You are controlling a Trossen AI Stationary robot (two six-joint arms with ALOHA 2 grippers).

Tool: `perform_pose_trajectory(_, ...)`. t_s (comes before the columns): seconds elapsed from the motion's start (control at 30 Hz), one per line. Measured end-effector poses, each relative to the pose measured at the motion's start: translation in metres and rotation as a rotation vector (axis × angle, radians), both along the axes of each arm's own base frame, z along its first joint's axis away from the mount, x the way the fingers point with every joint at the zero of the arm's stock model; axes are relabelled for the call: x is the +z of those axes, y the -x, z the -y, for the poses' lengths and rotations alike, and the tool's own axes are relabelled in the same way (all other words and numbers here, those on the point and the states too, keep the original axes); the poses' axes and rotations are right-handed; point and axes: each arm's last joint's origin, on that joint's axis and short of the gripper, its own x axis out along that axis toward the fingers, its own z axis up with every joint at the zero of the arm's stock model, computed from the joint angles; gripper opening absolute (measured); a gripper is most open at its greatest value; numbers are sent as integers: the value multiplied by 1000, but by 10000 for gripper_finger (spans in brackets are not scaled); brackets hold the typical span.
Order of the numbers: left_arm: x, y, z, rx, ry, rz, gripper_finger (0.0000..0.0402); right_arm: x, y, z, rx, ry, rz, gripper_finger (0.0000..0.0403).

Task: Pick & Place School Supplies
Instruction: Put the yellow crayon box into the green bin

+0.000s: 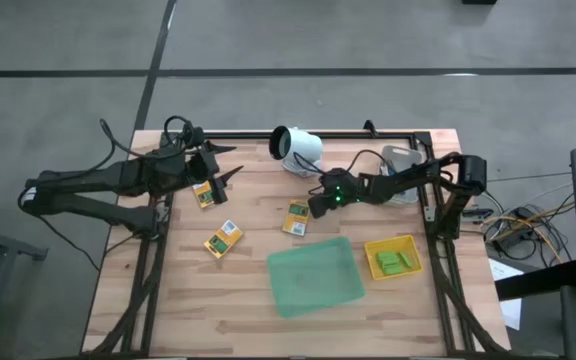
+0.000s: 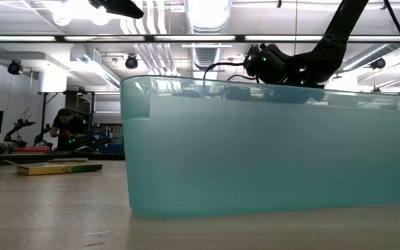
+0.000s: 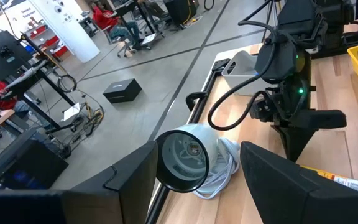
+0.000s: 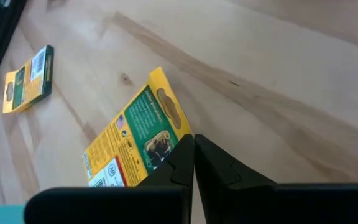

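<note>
Three yellow-and-green packets lie flat on the wooden table: one (image 1: pixel 205 193) below my left gripper, one (image 1: pixel 223 239) nearer the front, and one (image 1: pixel 296 218) at my right gripper, also shown in the right wrist view (image 4: pixel 135 140). My right gripper (image 1: pixel 317 205) (image 4: pixel 193 158) is shut, with its tips at that packet's edge. My left gripper (image 1: pixel 226 172) (image 3: pixel 197 186) is open above the table's far left part, touching nothing. Several light-green blocks (image 1: pixel 392 262) lie in the yellow tray. No blue-handled scissors show. My right gripper's shut fingers (image 4: pixel 173 165) stand at the far right corner of the packet (image 4: pixel 182 137), slanting down from the table's right. That corner runs under one finger. Whether the finger touches the packet, I cannot tell. The packet lies on the table.
A translucent green tray (image 1: pixel 313 275) sits at the front middle and fills the low view (image 2: pixel 255 153). The yellow tray (image 1: pixel 373 247) is to its right. A white round camera-like device (image 1: pixel 296 147) (image 3: pixel 185 155) with a cable lies near the far edge.
</note>
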Motion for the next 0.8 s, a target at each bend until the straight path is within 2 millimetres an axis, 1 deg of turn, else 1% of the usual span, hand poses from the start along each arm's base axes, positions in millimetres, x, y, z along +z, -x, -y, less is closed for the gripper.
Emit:
perform_pose_trajectory(0.1, 0, 0, 0, 0, 0, 0, 236, 4, 0, -1, 54, 23, 18, 8)
perform_pose_trajectory(0.27, 0, 0, 0, 0, 0, 0, 236, 10, -2, -3, 190, 114, 47, 8)
perform_pose_trajectory(0.8, 0, 0, 0, 0, 0, 1, 236, 20, -4, -4, 272, 120, 130, 8)
